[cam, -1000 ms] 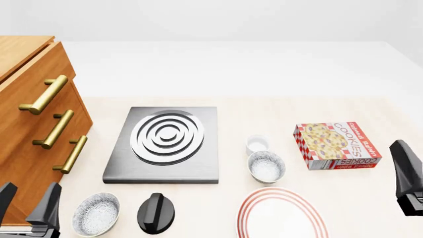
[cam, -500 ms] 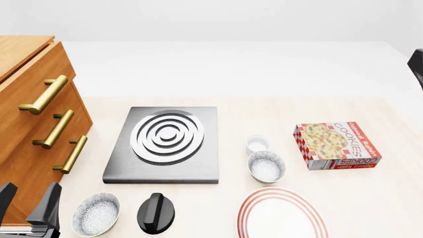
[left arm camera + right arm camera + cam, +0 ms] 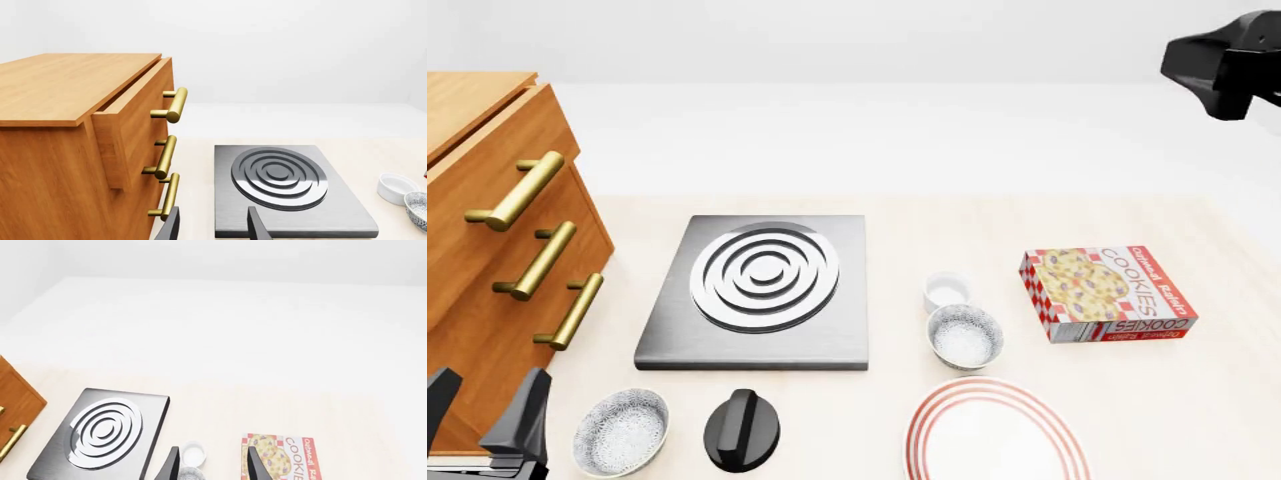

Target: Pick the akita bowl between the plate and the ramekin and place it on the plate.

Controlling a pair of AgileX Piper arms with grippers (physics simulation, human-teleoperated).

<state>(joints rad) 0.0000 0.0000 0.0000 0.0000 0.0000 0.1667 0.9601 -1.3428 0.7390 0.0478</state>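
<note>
The akita bowl, speckled inside, stands between the small white ramekin and the red-ringed plate at the table's front. My left gripper hangs open and holds nothing at the front left, far from it. In the front view my right arm is high at the top right. The right wrist view looks down between the open, apart fingers of the right gripper at the ramekin and the bowl's rim. In the left wrist view the ramekin and the bowl sit at the edge.
A second speckled bowl and a black knob lie at the front left. The grey stove plate is in the middle. A cookie box lies right of the ramekin. A wooden drawer cabinet fills the left.
My right arm rose from the lower right edge of the front view to its top right corner. The left gripper and all objects stayed put.
</note>
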